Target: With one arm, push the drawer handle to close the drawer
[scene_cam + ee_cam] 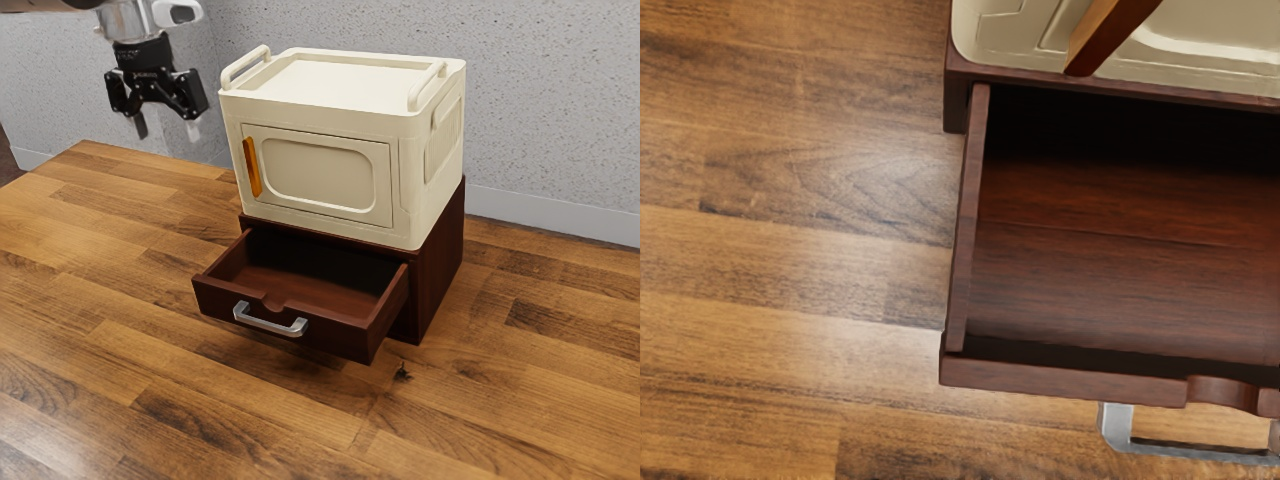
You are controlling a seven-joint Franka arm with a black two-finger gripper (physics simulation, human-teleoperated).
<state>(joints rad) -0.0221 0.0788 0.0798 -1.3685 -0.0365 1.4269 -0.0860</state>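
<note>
My black gripper (167, 127) hangs in the air at the exterior view's upper left, its two fingers spread apart with nothing between them. It is higher than the drawer (310, 290) and away from it. The dark brown drawer stands pulled out of its cabinet (440, 270), its inside bare. A silver handle (268, 322) is fixed to the drawer front, untouched. In the wrist view the drawer (1120, 270) is seen from above, with part of the handle (1120, 430) beyond its front edge.
A cream box (340, 90) with a closed door and an orange handle (252, 167) rests on top of the brown cabinet. The wooden table (130, 330) extends around the cabinet, with a speckled wall (550, 100) behind.
</note>
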